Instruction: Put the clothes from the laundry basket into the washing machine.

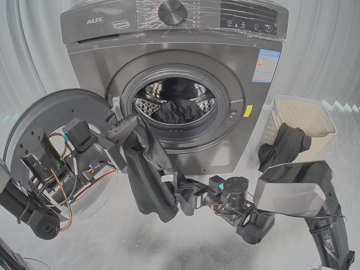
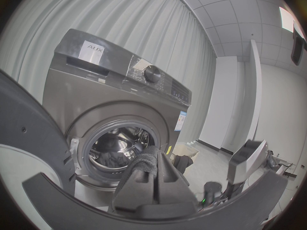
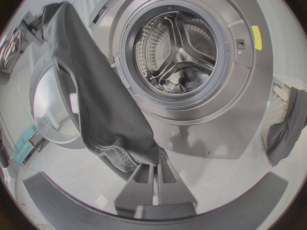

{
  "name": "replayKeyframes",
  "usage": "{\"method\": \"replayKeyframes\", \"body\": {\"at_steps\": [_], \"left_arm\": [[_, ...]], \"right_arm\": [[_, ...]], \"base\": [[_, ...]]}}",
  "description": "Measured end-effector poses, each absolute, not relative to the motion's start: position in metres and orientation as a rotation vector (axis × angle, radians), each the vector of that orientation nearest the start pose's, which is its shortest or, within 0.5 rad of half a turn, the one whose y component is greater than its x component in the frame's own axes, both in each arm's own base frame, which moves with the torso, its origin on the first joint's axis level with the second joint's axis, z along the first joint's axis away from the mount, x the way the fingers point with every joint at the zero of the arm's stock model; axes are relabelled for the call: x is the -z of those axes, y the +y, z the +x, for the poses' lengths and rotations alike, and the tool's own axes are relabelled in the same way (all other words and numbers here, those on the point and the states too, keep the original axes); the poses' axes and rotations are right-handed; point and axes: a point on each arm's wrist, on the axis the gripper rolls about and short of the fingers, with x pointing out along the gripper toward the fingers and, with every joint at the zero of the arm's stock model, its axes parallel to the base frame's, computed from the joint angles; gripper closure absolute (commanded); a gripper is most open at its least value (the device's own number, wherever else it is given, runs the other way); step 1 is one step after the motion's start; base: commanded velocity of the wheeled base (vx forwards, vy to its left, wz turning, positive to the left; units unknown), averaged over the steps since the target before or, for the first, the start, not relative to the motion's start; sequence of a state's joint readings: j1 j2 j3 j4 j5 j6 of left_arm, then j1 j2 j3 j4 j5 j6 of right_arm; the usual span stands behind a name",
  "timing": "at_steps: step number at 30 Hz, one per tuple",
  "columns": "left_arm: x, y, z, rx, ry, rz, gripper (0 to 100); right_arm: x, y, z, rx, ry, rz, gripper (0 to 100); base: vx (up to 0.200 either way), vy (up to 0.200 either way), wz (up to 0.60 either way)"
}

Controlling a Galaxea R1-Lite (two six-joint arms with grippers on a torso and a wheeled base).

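Observation:
A dark grey garment [image 1: 150, 169] hangs between my two grippers in front of the washing machine [image 1: 176, 57]. My left gripper [image 1: 137, 126] is shut on its upper end, just left of the drum opening [image 1: 176, 102]; its fingers [image 2: 156, 173] pinch the cloth [image 2: 145, 160]. My right gripper [image 1: 187, 195] is shut on the lower end, low in front of the machine; its fingertips [image 3: 155, 163] clamp the hem [image 3: 128, 154]. Another dark garment [image 1: 178, 111] lies inside the drum. A further dark garment [image 1: 285, 147] drapes over the cream laundry basket [image 1: 307, 120] at the right.
The round machine door [image 1: 48, 117] stands swung open to the left, behind my left arm. The basket sits on the floor beside the machine's right side. Pale curtains hang behind. Bare grey floor [image 1: 112, 237] lies in front of the machine.

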State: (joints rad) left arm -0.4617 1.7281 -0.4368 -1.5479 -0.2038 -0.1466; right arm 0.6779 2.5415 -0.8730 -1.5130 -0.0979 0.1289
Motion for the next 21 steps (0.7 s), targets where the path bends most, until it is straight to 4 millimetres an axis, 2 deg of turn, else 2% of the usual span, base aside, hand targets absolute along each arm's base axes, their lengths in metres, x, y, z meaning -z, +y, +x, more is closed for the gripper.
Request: {"method": "replayKeyframes", "body": {"at_steps": [11, 17, 21], "left_arm": [[-0.152, -0.097, 0.234, 0.590, -0.107, -0.157, 100], [-0.148, -0.088, 0.234, 0.561, -0.087, -0.153, 100], [-0.147, -0.086, 0.234, 0.555, -0.083, -0.153, 100]], "right_arm": [[-0.051, 0.197, 0.298, -0.486, 0.102, 0.130, 100], [-0.089, 0.175, 0.284, -0.463, 0.029, 0.160, 100], [-0.107, 0.164, 0.270, -0.458, -0.003, 0.176, 100]], "base": [[0.000, 0.000, 0.00], [0.000, 0.000, 0.00], [0.000, 0.000, 0.00]]}}
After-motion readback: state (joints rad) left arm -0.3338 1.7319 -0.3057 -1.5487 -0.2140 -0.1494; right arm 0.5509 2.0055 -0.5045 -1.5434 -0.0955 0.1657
